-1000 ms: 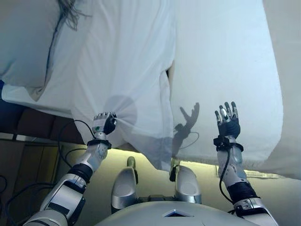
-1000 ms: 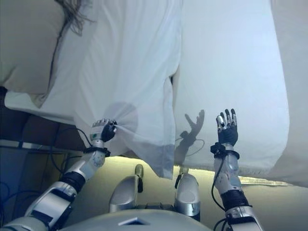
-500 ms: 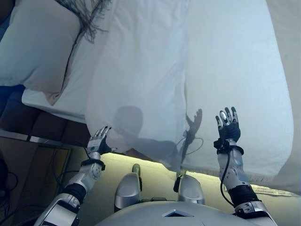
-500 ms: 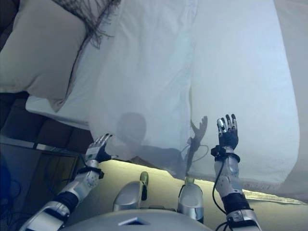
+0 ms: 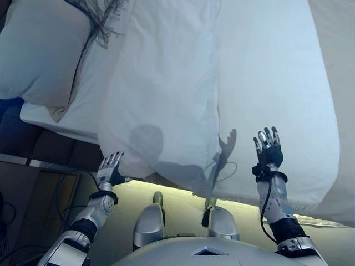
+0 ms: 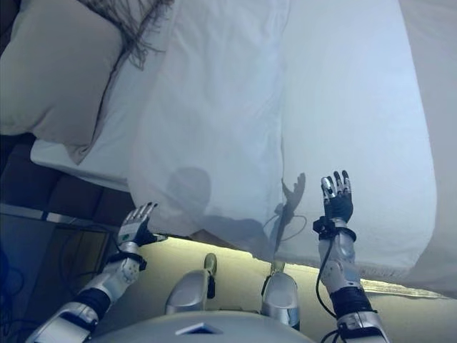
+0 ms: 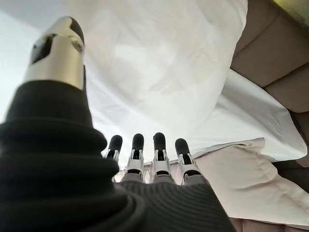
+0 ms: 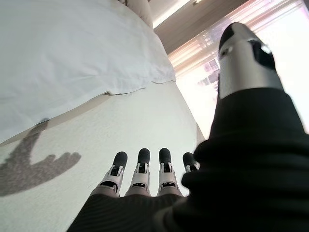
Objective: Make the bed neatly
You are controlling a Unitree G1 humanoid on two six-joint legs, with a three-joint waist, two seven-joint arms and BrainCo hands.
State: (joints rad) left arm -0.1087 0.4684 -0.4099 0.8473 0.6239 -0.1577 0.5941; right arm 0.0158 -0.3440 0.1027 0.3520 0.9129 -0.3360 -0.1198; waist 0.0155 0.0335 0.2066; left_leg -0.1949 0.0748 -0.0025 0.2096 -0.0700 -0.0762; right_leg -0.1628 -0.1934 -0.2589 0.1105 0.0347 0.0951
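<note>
A white sheet lies over the bed, its near edge hanging over the bed's side. A white pillow lies at the left end of the bed. My left hand is open and empty, just left of and below the sheet's hanging corner, apart from it. My right hand is open and empty, fingers straight, held over the bed's near edge. The left wrist view shows straight fingers with the sheet beyond. The right wrist view shows straight fingers over the mattress.
A dark fringed cloth lies between the pillow and the sheet. A dark upholstered headboard stands at the left below the pillow. The pale floor runs along the bed's lit lower edge.
My left hand has let go of the sheet's corner, opened and dropped down to the left. The sheet has settled flatter on the bed. My right hand stays open in place. The camera has shifted.
</note>
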